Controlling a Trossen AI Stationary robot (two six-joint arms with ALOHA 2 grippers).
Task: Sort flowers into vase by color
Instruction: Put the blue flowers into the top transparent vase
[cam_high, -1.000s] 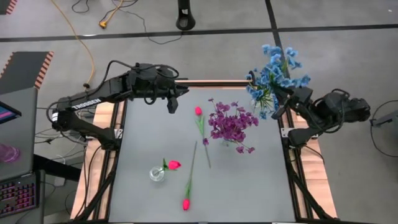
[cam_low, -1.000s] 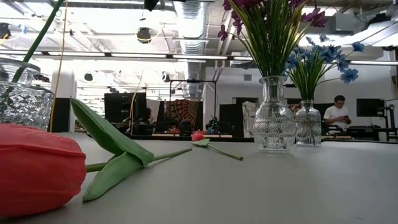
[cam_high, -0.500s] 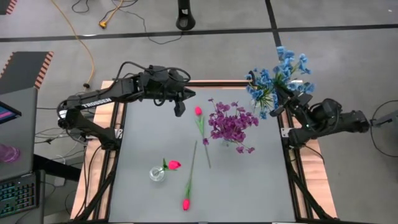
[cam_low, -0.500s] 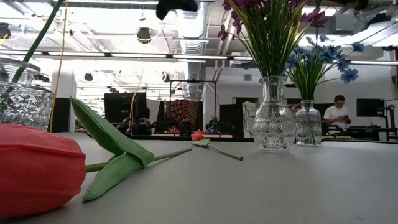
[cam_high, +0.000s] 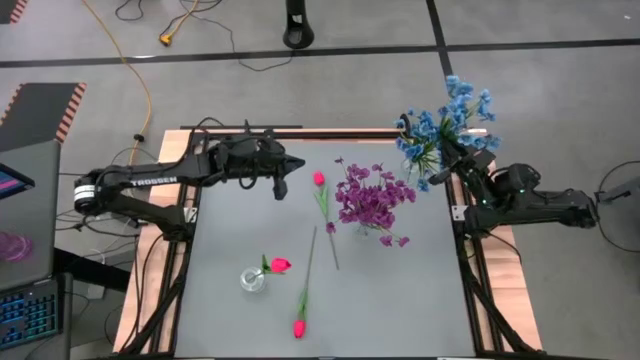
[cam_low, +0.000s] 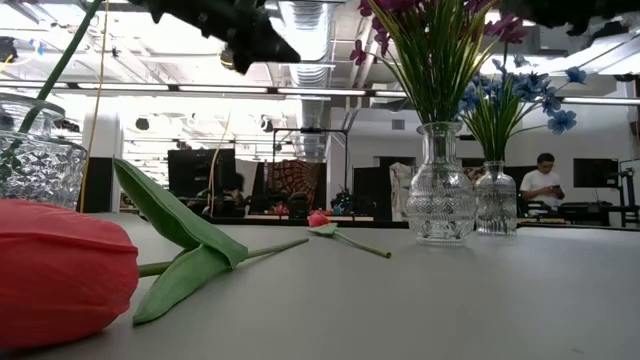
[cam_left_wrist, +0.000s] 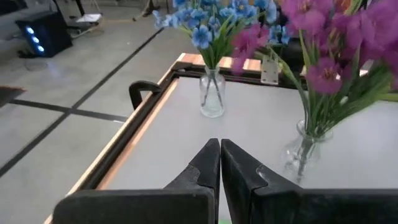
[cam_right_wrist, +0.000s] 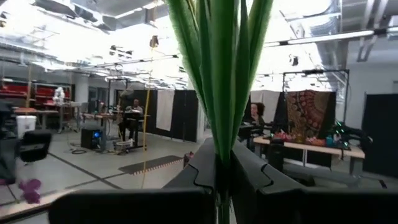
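Blue flowers (cam_high: 445, 122) — clamped in right end effector (cam_high: 452, 152) | left end effector (cam_high: 283, 187) — closed, empty

My left gripper (cam_high: 297, 163) is now pressed fully shut, having closed its fingers (cam_left_wrist: 210, 163) during the last second, and it is sitting lower over the table's far left part than before. My right gripper (cam_high: 455, 152) is stretching out flatter, carrying the blue flower bunch (cam_high: 447, 118) slightly farther back.
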